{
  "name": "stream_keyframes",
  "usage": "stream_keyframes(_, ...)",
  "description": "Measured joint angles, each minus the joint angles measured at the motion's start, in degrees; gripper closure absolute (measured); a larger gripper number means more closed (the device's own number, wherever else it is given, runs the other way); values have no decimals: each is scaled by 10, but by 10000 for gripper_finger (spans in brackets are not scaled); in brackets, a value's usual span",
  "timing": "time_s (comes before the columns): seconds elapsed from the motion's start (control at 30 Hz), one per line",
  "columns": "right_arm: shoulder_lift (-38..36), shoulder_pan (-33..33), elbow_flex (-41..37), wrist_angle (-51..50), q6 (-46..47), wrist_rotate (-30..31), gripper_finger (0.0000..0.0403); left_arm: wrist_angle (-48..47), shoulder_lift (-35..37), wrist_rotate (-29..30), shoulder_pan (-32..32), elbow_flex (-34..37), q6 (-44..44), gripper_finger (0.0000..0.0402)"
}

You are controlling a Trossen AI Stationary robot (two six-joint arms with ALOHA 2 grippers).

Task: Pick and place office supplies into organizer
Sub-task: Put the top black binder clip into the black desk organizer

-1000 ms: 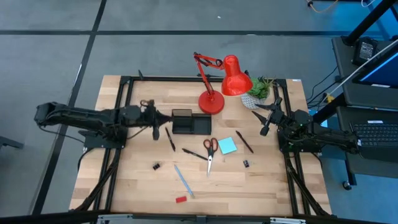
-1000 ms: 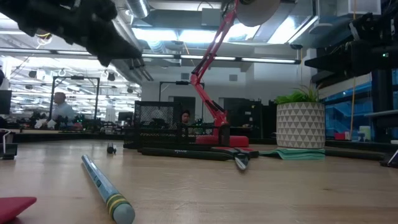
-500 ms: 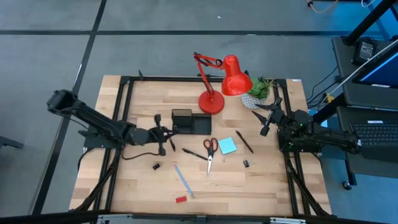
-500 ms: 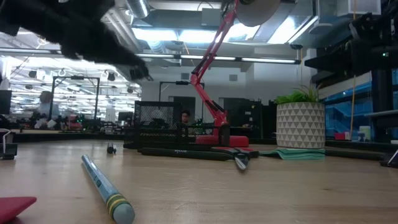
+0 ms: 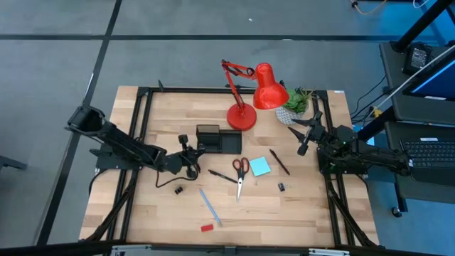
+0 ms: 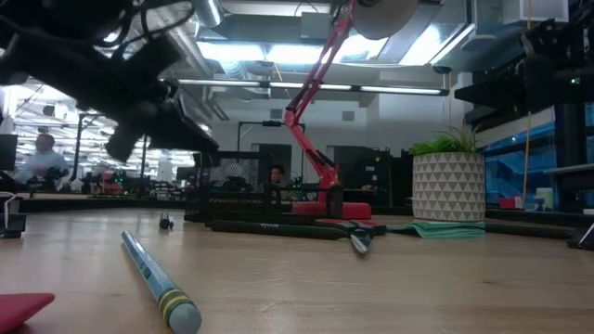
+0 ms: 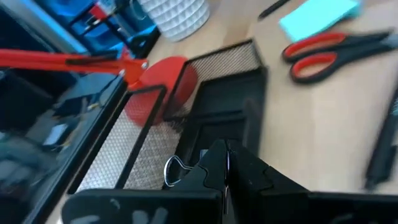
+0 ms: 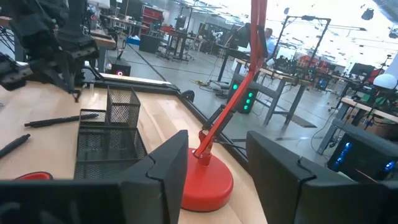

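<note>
The task looks barely begun. The organizer [image 5: 217,140] sits just toward 12 o'clock of the table's centre, beside the red lamp's base [image 5: 241,117], and no supply can be made out in its mesh compartments, though their dark insides hide small things. Nearly everything lies loose on the wood at its 6 o'clock side: the red-handled scissors [image 5: 240,169], with the cyan sticky-note pad [image 5: 259,166] at their 3 o'clock, one black pen [image 5: 279,162] beyond it, and another black pen [image 5: 222,175] at their 9 o'clock. Toward 6 o'clock lie the light-blue pen [image 5: 209,206] and the red block [image 5: 207,228], with two small clips [image 5: 178,190] set well apart. The left gripper [image 5: 188,160] hovers at the organizer's 8 o'clock with its fingers pressed together; a wire loop [image 7: 175,170] shows at their tips, perhaps a clip's handle, but whether it is pinched I cannot tell. The right gripper [image 5: 304,142] waits at 3 o'clock, fingers spread and empty. So almost all the sorting remains.
</note>
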State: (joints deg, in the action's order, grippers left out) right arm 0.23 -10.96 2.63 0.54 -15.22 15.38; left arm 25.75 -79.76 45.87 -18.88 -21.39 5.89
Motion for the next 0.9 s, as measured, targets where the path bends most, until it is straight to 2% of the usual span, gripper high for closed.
stream_keyframes(0.37, 0, 0, 0, 0, 0, 0, 237, 2, -38, -9, 31, 0, -5, 398)
stream_keyframes(0.6, 0, 0, 0, 0, 0, 0, 237, 3, -62, -52, 56, 0, -6, 398)
stream_keyframes(0.9, 0, 0, 0, 0, -1, 0, 237, 7, -86, -54, 74, 0, -8, 398)
